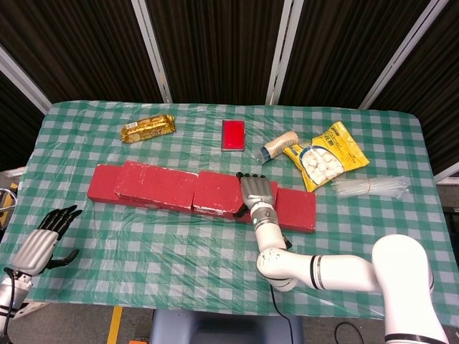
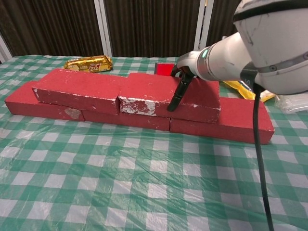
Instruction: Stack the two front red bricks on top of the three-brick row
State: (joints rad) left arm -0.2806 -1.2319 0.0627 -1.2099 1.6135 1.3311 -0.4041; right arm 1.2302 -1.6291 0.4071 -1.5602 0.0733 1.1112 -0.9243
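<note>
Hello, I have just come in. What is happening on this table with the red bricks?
The robot is stacking red bricks. Its right hand is letting go of the right upper red brick, which lies on the bottom row of three red bricks and touches the left upper red brick end to end. The left hand holds nothing, fingers apart, near the left edge of the green checked tablecloth. Both upper bricks now sit on the row.
</note>
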